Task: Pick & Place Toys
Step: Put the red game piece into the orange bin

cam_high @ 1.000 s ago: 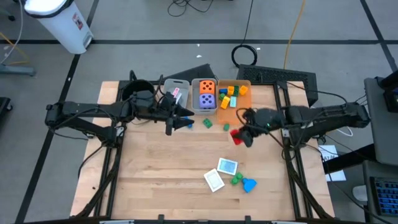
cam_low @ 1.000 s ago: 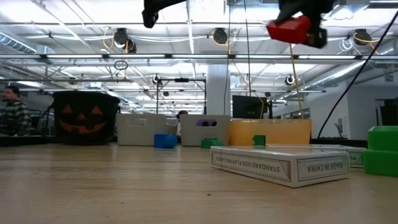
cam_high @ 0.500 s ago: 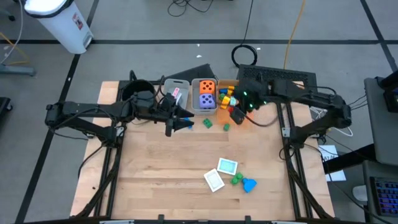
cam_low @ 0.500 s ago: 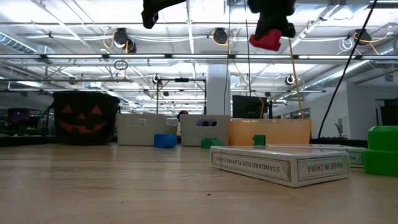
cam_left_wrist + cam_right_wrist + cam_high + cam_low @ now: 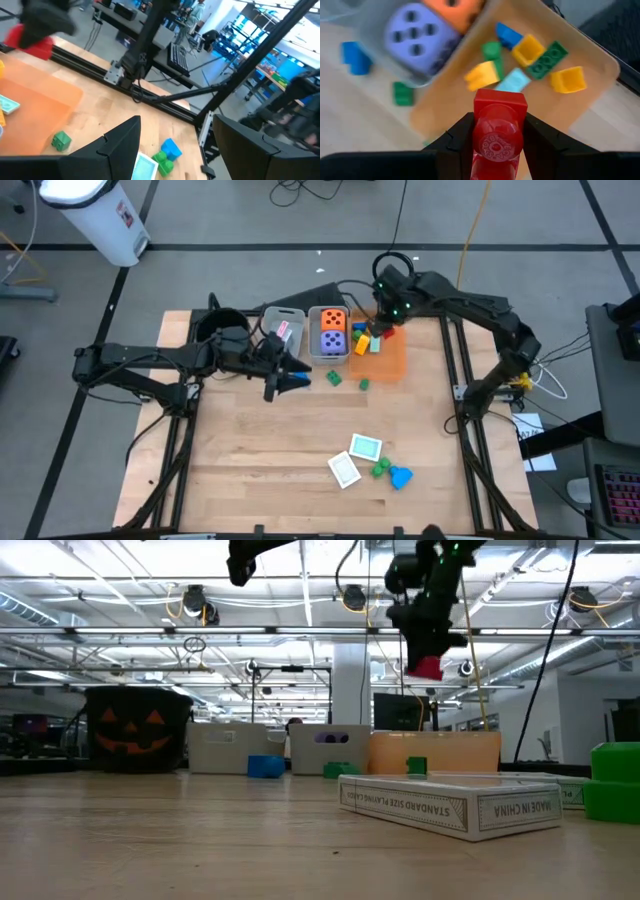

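Right gripper (image 5: 497, 132) clamps a glossy red block (image 5: 499, 131) above the orange bin (image 5: 585, 107).
Left gripper (image 5: 175, 145) hangs parted above a blue block on the tabletop (image 5: 260, 450).

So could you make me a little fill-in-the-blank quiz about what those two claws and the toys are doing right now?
1. The right claw grips a ____ block.
2. That claw hangs over the ____ bin of small blocks.
3. The purple die sits in the grey bin beside an ____ die.
4. The left claw holds nothing and its fingers are ____.

Missing words: red; orange; orange; open
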Controlling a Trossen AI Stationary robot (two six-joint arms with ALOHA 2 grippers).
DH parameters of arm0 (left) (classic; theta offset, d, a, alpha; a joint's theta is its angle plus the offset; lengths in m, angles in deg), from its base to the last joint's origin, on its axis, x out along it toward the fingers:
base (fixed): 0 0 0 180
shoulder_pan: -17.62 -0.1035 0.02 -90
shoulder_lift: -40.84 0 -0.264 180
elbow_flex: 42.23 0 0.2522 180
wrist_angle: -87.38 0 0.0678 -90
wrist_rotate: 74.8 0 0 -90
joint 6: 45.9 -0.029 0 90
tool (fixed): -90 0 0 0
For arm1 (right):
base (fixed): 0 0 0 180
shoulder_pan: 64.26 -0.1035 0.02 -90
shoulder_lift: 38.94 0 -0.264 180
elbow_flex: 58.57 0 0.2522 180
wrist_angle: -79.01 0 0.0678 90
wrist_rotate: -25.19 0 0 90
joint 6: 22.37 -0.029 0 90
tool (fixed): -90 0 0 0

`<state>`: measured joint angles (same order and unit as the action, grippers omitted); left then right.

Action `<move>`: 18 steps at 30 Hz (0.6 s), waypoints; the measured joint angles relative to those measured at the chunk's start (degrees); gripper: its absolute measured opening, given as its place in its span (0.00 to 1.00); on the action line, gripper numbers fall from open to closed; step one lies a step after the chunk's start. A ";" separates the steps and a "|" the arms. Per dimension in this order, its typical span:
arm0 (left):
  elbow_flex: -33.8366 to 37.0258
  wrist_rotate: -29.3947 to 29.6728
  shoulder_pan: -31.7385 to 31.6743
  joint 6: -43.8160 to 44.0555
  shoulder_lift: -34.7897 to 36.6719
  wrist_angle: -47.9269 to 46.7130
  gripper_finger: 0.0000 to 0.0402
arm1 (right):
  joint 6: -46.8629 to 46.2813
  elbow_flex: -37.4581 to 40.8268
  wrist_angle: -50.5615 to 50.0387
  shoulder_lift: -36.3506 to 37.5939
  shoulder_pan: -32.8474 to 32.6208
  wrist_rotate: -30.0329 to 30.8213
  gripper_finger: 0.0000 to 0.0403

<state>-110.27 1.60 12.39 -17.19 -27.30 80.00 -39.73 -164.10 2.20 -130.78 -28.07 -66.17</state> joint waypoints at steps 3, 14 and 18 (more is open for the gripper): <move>0.00 -1.00 0.02 -0.05 0.00 -0.71 0.63 | 0.81 0.04 -0.23 -2.55 3.01 -0.03 0.29; 0.00 -1.56 -0.47 -1.38 0.00 -1.12 0.63 | -2.18 0.11 1.98 -9.99 5.28 4.68 0.29; 0.00 -1.57 -0.88 -1.55 0.00 -1.09 0.63 | -4.91 0.43 2.11 -10.75 4.93 7.33 0.29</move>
<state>-110.27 0.04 11.51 -18.74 -27.30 78.90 -44.64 -163.67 4.31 -141.53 -23.14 -58.84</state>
